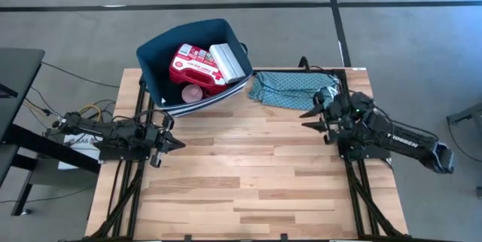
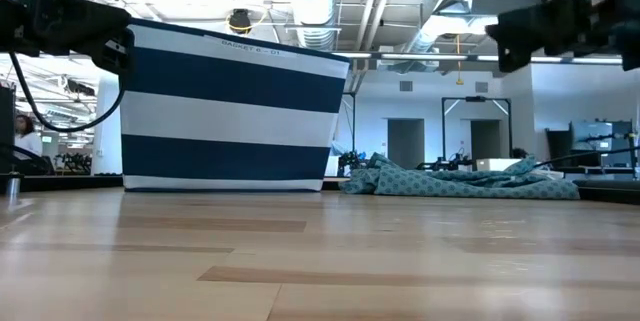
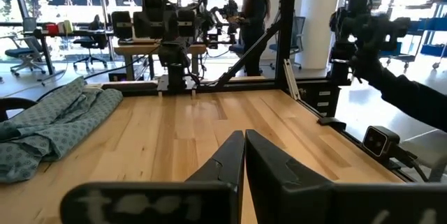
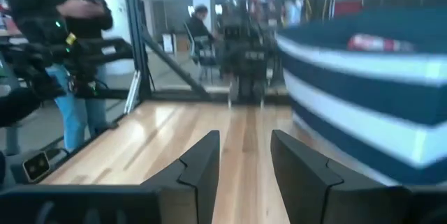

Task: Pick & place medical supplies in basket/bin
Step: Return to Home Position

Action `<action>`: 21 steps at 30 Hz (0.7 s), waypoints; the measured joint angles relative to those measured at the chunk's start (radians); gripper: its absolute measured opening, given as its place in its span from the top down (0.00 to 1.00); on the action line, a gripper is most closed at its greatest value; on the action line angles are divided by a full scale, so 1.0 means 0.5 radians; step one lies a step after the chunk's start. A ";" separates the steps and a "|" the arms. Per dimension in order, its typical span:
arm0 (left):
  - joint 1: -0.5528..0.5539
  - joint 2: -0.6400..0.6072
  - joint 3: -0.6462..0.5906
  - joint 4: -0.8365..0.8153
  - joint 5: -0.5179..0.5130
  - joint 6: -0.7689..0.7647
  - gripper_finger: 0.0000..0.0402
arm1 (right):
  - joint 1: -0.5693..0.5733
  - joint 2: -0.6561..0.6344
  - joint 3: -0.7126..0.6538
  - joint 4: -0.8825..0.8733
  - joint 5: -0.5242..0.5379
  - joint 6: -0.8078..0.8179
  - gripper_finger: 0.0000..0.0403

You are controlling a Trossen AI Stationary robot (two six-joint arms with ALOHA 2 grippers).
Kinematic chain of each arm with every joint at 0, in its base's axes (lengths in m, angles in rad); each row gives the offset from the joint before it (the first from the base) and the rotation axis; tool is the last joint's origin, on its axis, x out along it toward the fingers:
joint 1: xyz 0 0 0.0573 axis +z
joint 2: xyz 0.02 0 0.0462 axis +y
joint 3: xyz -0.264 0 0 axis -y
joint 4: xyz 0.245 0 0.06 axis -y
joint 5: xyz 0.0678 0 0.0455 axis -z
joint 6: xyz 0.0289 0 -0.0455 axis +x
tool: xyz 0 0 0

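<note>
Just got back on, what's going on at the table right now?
Nothing is being held. The red first-aid pouch, a pale box and a pink tub lie inside the navy bin. The left gripper, jaws shut, and the right gripper, jaws open, hang over the table at either side. The teal cloth lies beside the bin.

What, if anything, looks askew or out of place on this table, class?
The navy bin sits turned at an angle to the edges of the table, and the teal cloth lies crumpled beside it. Nothing looks spilled or damaged.
</note>
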 joint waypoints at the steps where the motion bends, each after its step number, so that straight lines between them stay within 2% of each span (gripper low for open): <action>1: 0.000 0.000 0.000 0.000 0.000 -0.009 0.99 | 0.062 0.003 -0.001 -0.041 0.071 -0.003 0.70; 4: -0.001 -0.001 -0.001 -0.001 0.000 -0.065 0.99 | 0.243 0.004 -0.028 -0.043 0.282 -0.062 0.70; 9: 0.000 0.000 -0.001 -0.001 -0.001 -0.125 0.99 | 0.449 -0.057 -0.291 0.317 0.575 -0.055 0.70; 12: 0.000 -0.001 -0.001 -0.002 -0.001 -0.125 0.99 | 0.531 -0.075 -0.295 0.262 0.697 0.014 0.70; 21: 0.000 -0.001 -0.002 -0.002 -0.002 -0.125 0.99 | 0.534 -0.074 -0.295 0.240 0.744 -0.014 0.70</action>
